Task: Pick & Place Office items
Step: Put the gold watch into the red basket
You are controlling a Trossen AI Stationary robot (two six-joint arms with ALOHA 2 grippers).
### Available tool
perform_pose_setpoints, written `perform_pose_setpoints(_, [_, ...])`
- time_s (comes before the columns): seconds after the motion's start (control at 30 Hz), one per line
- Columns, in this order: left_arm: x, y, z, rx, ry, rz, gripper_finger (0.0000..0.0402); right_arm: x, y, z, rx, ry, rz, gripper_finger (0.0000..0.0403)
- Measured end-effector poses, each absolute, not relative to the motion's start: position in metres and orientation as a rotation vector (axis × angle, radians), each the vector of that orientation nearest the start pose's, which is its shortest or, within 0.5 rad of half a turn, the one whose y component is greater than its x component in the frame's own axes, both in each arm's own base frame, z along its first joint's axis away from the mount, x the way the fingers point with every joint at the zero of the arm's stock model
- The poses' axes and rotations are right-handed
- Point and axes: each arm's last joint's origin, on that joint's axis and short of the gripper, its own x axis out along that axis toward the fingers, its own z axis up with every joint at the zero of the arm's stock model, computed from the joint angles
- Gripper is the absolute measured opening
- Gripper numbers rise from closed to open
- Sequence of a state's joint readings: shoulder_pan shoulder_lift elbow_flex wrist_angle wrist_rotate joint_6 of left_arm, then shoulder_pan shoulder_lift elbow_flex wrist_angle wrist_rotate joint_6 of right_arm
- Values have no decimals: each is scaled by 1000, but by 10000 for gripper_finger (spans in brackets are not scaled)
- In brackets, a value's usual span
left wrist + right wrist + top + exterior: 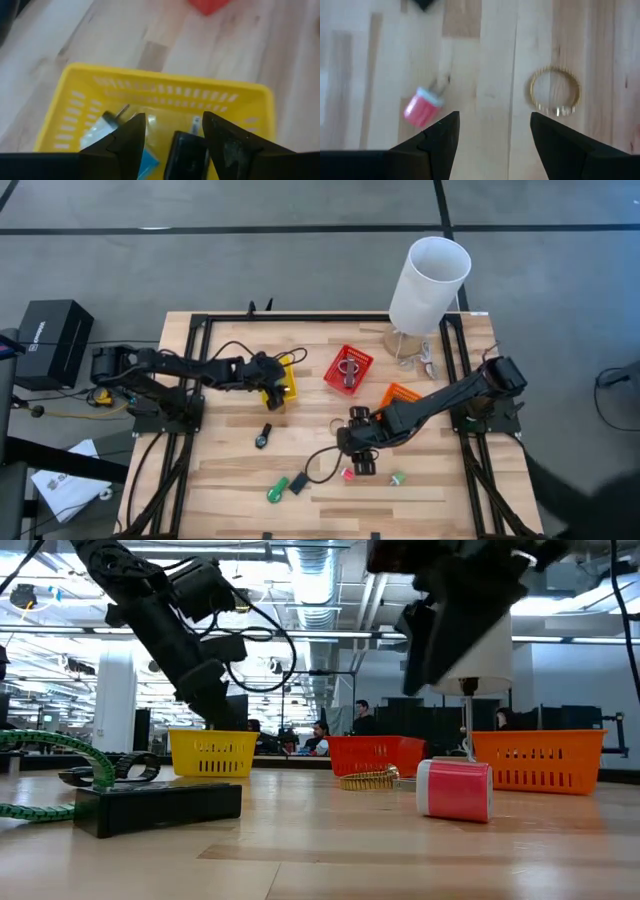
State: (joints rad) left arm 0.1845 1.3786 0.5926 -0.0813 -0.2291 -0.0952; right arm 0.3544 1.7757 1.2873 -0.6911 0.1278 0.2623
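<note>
From above, the left hand hangs over the yellow bin, which fits a drop-off there, while the right hand is low over the bare tabletop with a pink item just beside it and a green one a little farther out; I judge it is lining up a pick. More items lie well apart from both hands: a black one, a green one, and a few in the red bin. From table height, the pink item lies on its side under the right arm, a gold ring behind it, and a black block nearer the camera. From the left wrist, the fingers stand parted over the yellow bin, a black item between them; whether it touches them I cannot tell, so it may be just let go. From the right wrist, the fingers are spread wide and hold nothing; the pink item sits just off one finger and the gold ring off the other, so the hand needs shifting sideways before closing.
</note>
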Motion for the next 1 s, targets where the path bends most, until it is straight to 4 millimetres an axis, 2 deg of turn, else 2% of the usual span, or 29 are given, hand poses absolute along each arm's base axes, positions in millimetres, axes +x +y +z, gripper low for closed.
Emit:
perform_pose_setpoints(0.1, [242,47,164,-53,824,409,188,339,119,214,-32,1106,51,234])
perform_pose_setpoints(0.27, [239,36,186,-41,709,374,188,352,115,218,12,995,49,234])
perform_pose_setpoints(0.43, [230,25,211,-35,589,329,188,365,106,203,35,989,13,234])
perform_pose_setpoints(0.53, [226,20,221,-35,538,309,188,370,99,184,69,1053,-26,234])
perform_pose_setpoints(0.63, [224,18,225,-35,516,302,188,375,97,170,57,1095,8,234])
perform_pose_setpoints(1.0, [224,18,225,-33,519,302,187,379,91,146,13,1164,-17,234])
